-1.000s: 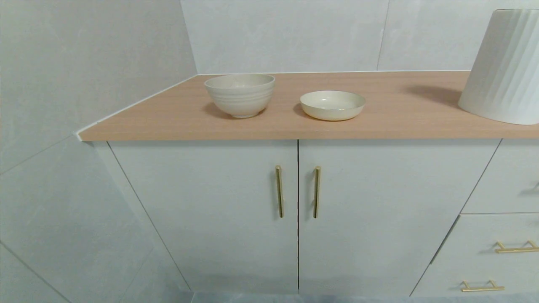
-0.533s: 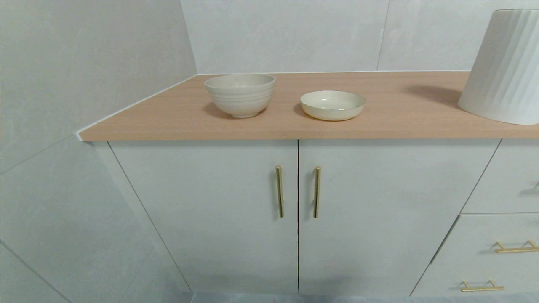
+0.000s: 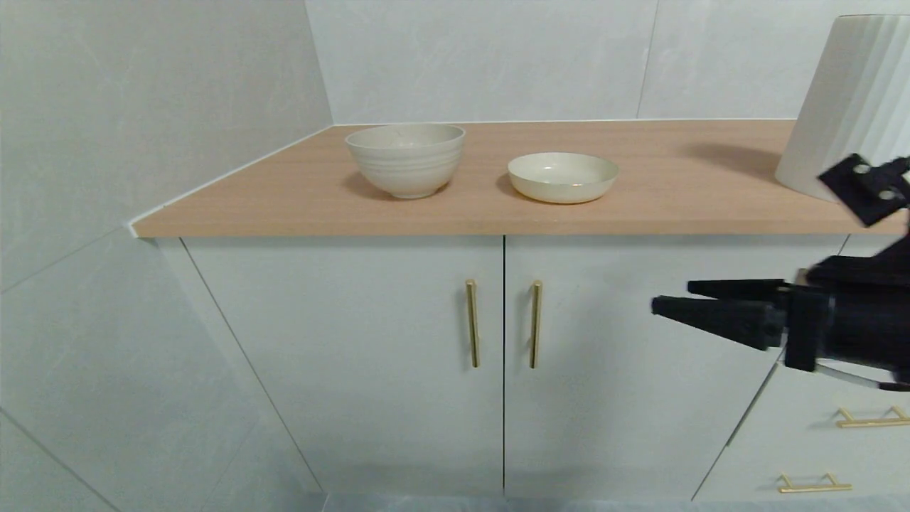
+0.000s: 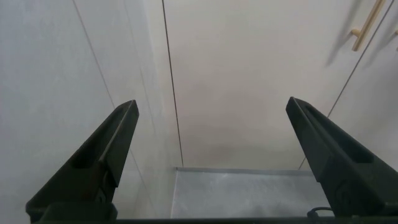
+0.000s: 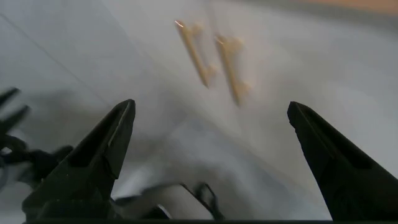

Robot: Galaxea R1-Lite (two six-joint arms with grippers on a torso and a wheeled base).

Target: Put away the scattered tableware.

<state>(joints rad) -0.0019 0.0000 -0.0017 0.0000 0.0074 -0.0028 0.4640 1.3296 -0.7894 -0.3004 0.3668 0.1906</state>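
Note:
A deep ribbed cream bowl [image 3: 405,158] and a shallow cream dish [image 3: 561,176] stand side by side on the wooden countertop [image 3: 284,203], the bowl nearer the left wall. My right gripper [image 3: 672,296] is open and hangs in front of the right cabinet door [image 3: 640,355], below the counter's edge and right of the gold handles. Seen from the right wrist, its fingers [image 5: 99,155] are spread wide, with both blurred handles [image 5: 196,53] beyond them. My left gripper [image 4: 211,109] is open too, low down, facing a cabinet front and a strip of floor.
Two vertical gold handles [image 3: 471,323] [image 3: 534,323] flank the seam between the two shut cabinet doors. A tall white ribbed vessel [image 3: 846,107] stands at the counter's right end. Drawers with gold pulls [image 3: 871,417] sit lower right. A tiled wall bounds the left side.
My right arm has come into the head view from the right, gripper open, level with the cabinet doors. The bowl and the dish have not moved.

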